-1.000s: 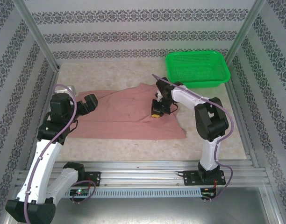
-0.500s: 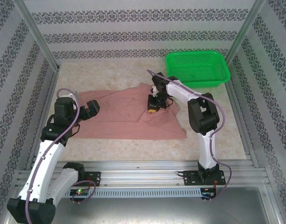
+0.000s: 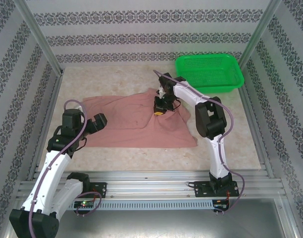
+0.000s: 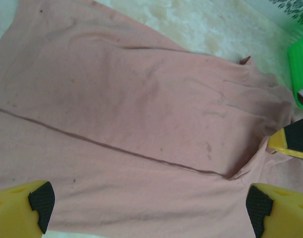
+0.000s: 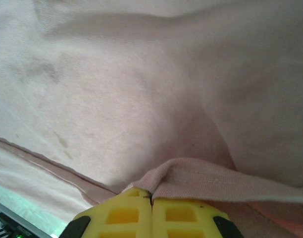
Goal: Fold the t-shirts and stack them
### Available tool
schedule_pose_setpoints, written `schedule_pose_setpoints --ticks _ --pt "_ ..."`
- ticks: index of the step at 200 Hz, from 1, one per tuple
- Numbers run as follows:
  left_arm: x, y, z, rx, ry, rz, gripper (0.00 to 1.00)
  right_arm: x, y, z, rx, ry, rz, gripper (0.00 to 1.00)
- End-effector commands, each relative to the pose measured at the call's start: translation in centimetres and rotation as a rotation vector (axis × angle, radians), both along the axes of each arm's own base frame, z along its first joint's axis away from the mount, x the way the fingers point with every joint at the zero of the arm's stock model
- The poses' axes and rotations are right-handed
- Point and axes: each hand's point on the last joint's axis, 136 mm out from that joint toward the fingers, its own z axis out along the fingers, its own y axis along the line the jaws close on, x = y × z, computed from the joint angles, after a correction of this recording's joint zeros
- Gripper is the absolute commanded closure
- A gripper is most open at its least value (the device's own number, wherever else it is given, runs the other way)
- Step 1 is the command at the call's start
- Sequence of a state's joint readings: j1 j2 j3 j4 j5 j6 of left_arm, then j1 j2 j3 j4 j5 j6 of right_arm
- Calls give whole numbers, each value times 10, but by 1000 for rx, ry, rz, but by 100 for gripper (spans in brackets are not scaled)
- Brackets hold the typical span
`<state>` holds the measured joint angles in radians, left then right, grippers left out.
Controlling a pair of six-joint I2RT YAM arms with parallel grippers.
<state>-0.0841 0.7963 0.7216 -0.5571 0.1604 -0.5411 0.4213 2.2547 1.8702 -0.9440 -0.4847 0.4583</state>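
— Since a second ago the right hand point(image 3: 160, 110) has crept closer to the basket point(image 3: 208, 72), dragging a pinch of the t-shirt point(image 3: 126, 121) along. The left arm has come down.

— Grips?

— The right hand is clamped on a fold of pink cloth. The left hand point(image 3: 98, 121) stands wide with nothing in it, over the shirt end farthest from the basket.

— And the shirt?

— It's spread on the worktop point(image 3: 117, 82) off the basket's near-left corner, long axis running away from the basket. I'd judge the left hand is nearer the free end.
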Motion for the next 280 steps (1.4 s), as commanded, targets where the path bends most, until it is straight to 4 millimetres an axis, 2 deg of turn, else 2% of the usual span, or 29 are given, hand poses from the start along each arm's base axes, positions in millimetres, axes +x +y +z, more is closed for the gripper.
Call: schedule_pose_setpoints --ticks 1,51,88,100,117,134,151,169,179,205,239,259,280 --pt "-7 -1 -9 -20 30 14 0 0 7 -1 11 15 39 93" --pt "-15 1 -32 -29 91 43 0 1 15 -11 11 40 61 82" --pt "-23 12 -50 -5 153 109 0 7 29 -1 66 22 65 67" --pt "-26 17 -57 3 179 143 0 7 29 8 74 0 75 65" --pt "-30 23 -67 17 222 190 0 8 26 33 98 -64 71 59" --pt "-30 25 -76 13 250 212 0 6 18 63 134 -121 45 48" --pt "-28 24 -84 4 276 227 0 1 1 88 147 -160 12 44" --pt "-23 25 -88 3 291 241 0 -11 -26 93 135 -155 -47 41" --pt "-18 22 -88 -7 284 232 0 -18 -41 88 126 -145 -78 41" --pt "-1 11 -82 -47 240 180 0 -44 -74 52 111 -52 -178 47" --pt "15 3 -82 -53 210 135 0 -73 -94 6 90 38 -255 53" --pt "14 9 -89 -50 210 183 0 -84 -102 -20 51 80 -301 56" --pt "4 19 -109 -74 270 261 0 -102 -124 -45 -66 144 -352 57"
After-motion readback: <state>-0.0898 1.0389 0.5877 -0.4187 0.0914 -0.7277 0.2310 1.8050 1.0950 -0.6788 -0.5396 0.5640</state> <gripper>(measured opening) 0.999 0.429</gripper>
